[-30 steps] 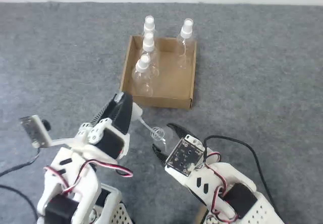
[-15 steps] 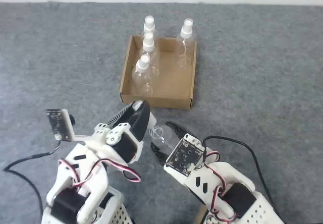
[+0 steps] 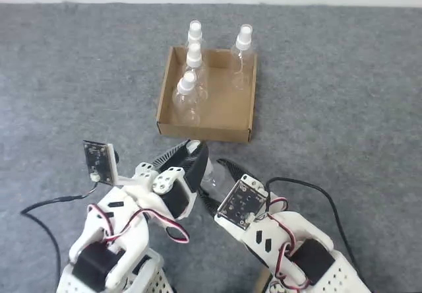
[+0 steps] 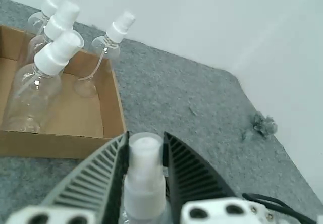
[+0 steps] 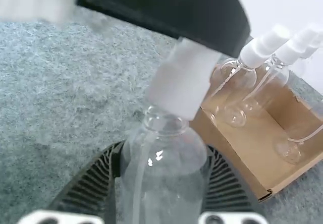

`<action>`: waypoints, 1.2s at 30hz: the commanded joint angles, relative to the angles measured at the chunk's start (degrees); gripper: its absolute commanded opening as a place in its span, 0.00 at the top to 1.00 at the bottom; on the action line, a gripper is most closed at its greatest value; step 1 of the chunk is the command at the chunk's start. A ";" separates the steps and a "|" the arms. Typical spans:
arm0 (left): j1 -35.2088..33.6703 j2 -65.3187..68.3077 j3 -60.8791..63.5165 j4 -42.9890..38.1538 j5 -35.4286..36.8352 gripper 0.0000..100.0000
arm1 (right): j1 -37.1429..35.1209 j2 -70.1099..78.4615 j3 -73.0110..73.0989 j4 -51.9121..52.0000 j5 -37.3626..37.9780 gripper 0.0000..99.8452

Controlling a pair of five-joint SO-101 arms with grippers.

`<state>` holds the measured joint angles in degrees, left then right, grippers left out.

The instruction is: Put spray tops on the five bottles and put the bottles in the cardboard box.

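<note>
A clear bottle (image 5: pixel 162 169) is held tilted above the grey carpet in front of the cardboard box (image 3: pixel 204 133), with my right gripper (image 5: pixel 161 193) shut around its body. In the high view the bottle (image 3: pixel 208 173) is largely covered by the arms. My left gripper (image 4: pixel 145 151) is shut on a white spray top (image 4: pixel 144 176). In the right wrist view the spray top (image 5: pixel 182 80) hangs tilted just above the bottle's neck, and its dip tube runs down inside the bottle. Both grippers (image 3: pixel 198 161) (image 3: pixel 216 182) meet just in front of the box.
Several clear bottles (image 3: pixel 187 95) with white spray tops stand upright in the box (image 4: pixel 108 98), most along its left side and one (image 3: pixel 242 59) at the far right corner. Grey carpet lies open on either side of the box.
My left arm has swung right and carried the spray top over the bottle's mouth. The right gripper and the bottle have stayed in place.
</note>
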<state>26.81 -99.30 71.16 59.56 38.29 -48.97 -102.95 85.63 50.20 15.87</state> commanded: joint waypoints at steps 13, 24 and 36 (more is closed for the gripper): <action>0.53 -0.44 -0.75 1.05 -0.53 0.99 | -0.13 -0.75 -1.23 -2.59 -4.57 0.99; 0.53 -0.53 -0.84 0.97 -0.79 0.99 | -0.04 -0.57 -1.23 -3.30 -8.18 0.99; 0.00 -0.53 -0.92 -0.88 -2.99 0.99 | 1.01 2.51 -3.87 -2.77 -8.53 0.99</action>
<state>26.90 -99.47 71.16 60.44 36.09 -49.14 -102.77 85.63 49.05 7.96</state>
